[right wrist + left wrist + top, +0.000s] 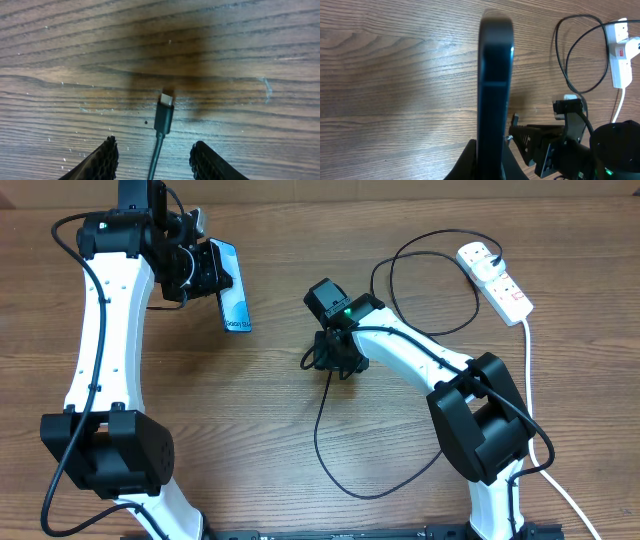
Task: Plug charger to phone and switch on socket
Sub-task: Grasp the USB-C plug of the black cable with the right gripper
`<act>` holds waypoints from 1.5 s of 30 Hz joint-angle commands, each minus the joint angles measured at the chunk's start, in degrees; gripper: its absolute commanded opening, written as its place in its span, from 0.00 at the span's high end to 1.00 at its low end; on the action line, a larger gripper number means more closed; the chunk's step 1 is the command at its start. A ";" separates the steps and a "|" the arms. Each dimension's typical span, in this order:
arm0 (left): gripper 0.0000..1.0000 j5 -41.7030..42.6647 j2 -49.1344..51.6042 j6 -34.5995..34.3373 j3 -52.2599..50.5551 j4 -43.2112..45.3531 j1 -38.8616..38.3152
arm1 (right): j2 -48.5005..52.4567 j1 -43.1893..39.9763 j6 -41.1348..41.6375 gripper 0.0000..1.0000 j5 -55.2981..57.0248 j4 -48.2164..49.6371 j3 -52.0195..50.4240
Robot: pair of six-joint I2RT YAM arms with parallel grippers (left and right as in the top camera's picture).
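My left gripper [207,268] is shut on the phone [231,288], a slim black-edged phone with a blue-teal screen, held on edge above the table at upper left. In the left wrist view the phone [495,85] stands edge-on between the fingers [487,165]. My right gripper [335,360] is open at mid-table, low over the charger cable's connector tip [164,116], which lies on the wood between the fingers [156,157]. The black charger cable [330,450] loops across the table to its plug in the white socket strip [495,280] at upper right.
The strip's white cord [540,430] runs down the right side past the right arm's base. The strip also shows in the left wrist view [620,60] with its red switch. Bare wood lies between the phone and the right gripper.
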 commanded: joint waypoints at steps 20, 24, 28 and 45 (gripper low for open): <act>0.96 0.31 -0.83 -0.94 1.11 0.31 0.22 | 4.42 -0.28 3.54 0.69 0.76 1.07 -0.02; 0.96 0.31 -0.83 -0.92 1.11 0.28 0.22 | 4.42 -0.26 3.96 0.76 0.48 1.38 -0.02; 0.96 0.31 -0.83 -0.72 1.11 0.28 0.22 | 4.42 -0.26 4.26 0.81 -0.50 1.75 -0.02; 0.96 6.49 -0.83 1.60 1.11 0.31 0.22 | 4.22 -1.64 1.57 0.96 -7.52 0.33 3.93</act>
